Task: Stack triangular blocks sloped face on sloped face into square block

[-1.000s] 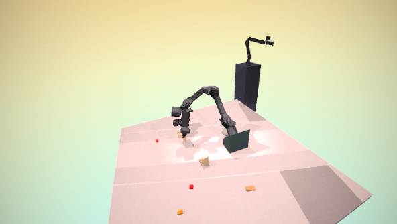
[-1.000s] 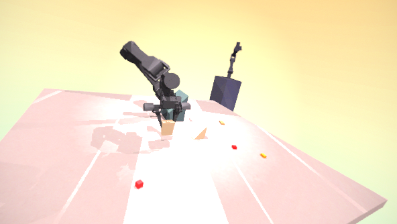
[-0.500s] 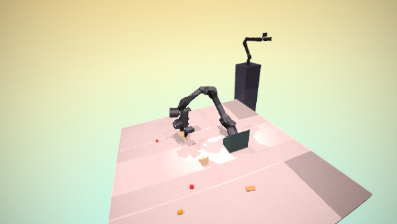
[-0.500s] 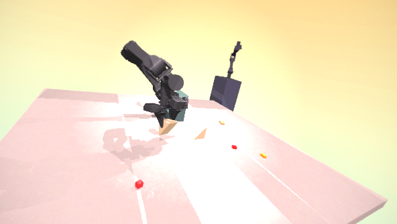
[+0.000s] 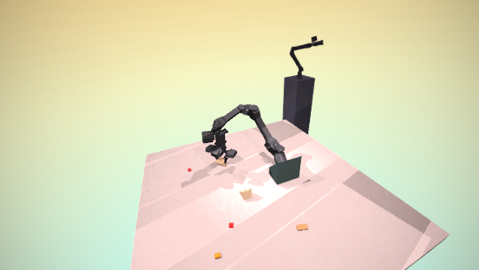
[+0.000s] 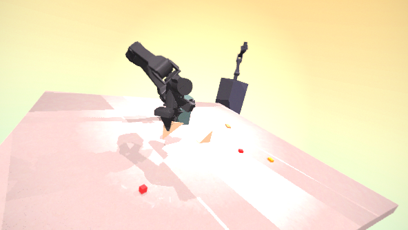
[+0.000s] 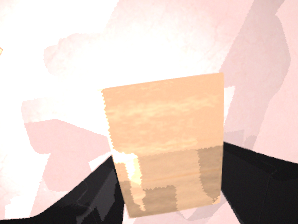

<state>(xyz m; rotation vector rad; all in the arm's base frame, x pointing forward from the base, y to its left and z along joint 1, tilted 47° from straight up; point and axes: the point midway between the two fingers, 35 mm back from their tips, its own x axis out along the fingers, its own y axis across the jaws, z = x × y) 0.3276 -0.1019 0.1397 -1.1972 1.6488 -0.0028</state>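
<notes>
One tan triangular block (image 5: 221,162) (image 6: 173,127) (image 7: 165,120) is between the fingers of my gripper (image 5: 222,158) (image 7: 162,149), which is shut on it. In the exterior view it hangs above the table, its top edge roughly level and its sloped face turned down and to the right. The other tan triangular block (image 5: 246,194) (image 6: 207,138) stands on the table, apart from the held one. In the exterior view its slope faces up and to the left, toward the held block. The fingers hide part of the held block in the top and exterior views.
Two red cubes (image 5: 189,170) (image 5: 231,225) (image 6: 143,189) (image 6: 240,151) and two flat orange pieces (image 5: 218,255) (image 5: 302,227) (image 6: 270,159) (image 6: 227,126) lie on the table (image 5: 162,242). A dark green block (image 5: 286,171) (image 6: 184,118) stands by the arm's base. A second arm on a dark pedestal (image 5: 297,101) (image 6: 231,93) stands beyond the table.
</notes>
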